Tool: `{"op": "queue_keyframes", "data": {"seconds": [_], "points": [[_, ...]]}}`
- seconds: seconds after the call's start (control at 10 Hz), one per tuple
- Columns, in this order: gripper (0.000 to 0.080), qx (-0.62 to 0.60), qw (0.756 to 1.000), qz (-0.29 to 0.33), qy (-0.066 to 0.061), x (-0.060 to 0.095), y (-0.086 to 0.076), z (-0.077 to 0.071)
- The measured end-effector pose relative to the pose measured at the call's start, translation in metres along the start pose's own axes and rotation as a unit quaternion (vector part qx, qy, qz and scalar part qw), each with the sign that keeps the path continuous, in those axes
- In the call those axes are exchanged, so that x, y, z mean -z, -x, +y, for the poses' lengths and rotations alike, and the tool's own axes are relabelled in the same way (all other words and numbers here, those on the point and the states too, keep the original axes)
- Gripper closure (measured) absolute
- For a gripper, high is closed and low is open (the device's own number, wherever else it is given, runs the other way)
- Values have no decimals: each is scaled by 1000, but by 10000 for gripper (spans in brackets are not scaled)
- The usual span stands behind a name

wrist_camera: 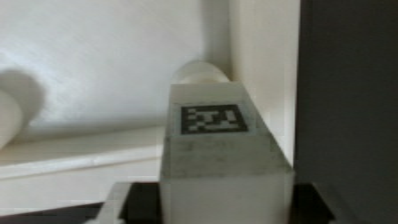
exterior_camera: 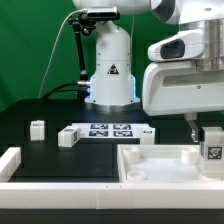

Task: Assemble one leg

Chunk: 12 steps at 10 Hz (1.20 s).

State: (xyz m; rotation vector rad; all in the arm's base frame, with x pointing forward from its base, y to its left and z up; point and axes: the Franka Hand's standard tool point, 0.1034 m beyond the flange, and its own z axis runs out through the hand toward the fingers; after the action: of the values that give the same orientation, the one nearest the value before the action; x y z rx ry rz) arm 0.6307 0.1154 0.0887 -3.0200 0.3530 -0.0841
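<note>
My gripper (exterior_camera: 208, 140) is shut on a white leg (exterior_camera: 212, 151) with a black-and-white tag on its face, at the exterior view's right. It holds the leg upright over the near right corner of the large white panel (exterior_camera: 150, 160). In the wrist view the leg (wrist_camera: 221, 140) fills the middle, its end by the round socket at the panel's raised rim (wrist_camera: 263, 60). I cannot tell whether the tip touches the panel. Two more legs (exterior_camera: 38, 127) (exterior_camera: 68, 136) lie loose on the black table at the exterior view's left, and one more to the right of the marker board.
The marker board (exterior_camera: 108, 130) lies flat on the table behind the panel. A white rail (exterior_camera: 10, 160) runs along the table's front and left edge. The robot base (exterior_camera: 110, 70) stands at the back.
</note>
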Motion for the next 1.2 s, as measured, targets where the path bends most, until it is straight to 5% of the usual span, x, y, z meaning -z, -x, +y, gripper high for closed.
{"op": "queue_keyframes", "data": {"seconds": [0.5,0.8,0.9,1.0,1.1,1.2], "points": [[506,-242,970,-1,-1,0,-2,5],[478,-280,960,-3,-3,0,-1,5],[341,-275,961,-4,-2,-1,-1,5],[341,-253,967,-4,-3,-1,-1,4],[197,-239,971,-4,-3,-1,-1,4],[164,-218,976,-4,-3,-1,0,2]]}}
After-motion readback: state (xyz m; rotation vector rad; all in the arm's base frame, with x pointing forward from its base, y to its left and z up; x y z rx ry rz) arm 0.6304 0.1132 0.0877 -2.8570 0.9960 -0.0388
